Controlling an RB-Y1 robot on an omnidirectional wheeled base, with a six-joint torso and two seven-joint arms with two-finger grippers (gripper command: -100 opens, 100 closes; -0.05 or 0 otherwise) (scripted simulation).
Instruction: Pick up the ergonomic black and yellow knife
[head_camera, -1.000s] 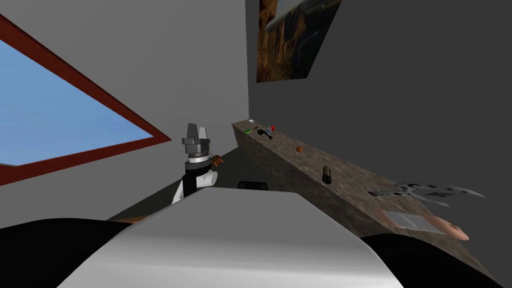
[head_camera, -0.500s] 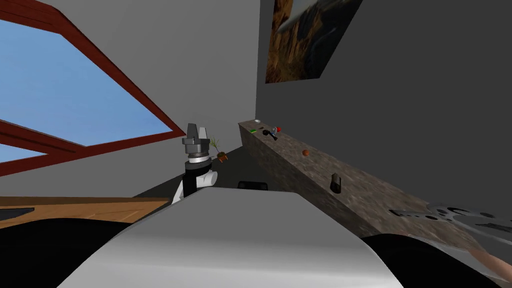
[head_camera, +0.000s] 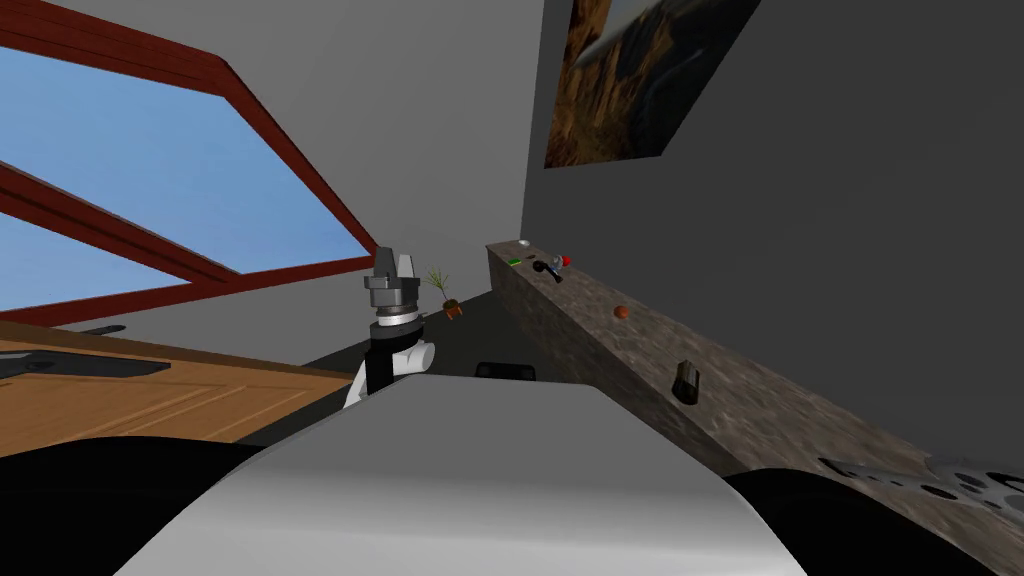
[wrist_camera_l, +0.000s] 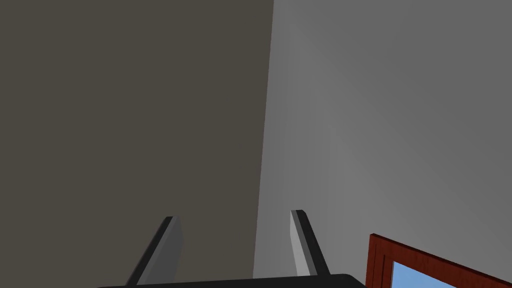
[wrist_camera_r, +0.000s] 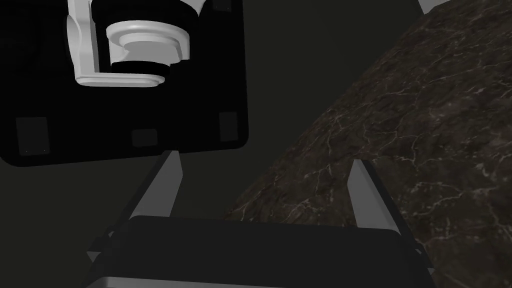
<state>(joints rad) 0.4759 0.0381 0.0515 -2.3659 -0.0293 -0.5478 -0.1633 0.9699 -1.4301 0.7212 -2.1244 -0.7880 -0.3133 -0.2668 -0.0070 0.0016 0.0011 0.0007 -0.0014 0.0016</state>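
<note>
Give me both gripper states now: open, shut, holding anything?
Left gripper: open, holding nothing.
Right gripper: open, holding nothing, at the edge of the dark stone counter.

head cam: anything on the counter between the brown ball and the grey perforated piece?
One thing: a dark block standing on the stone counter, between the brown ball and the perforated piece. Otherwise bare. Shown in the head view.

Tabletop (head_camera: 640, 340): is showing dark brown stone with pale veins running through.
Window frame (head_camera: 290, 170): is showing deep red around blue panes, upper left.
Wall picture (head_camera: 640, 80): is showing orange-brown and grey, upper right.
Small ball (head_camera: 621, 312): is showing reddish brown.
Right pincer (wrist_camera_r: 265, 157): is showing light grey fingers, dark body.
</note>
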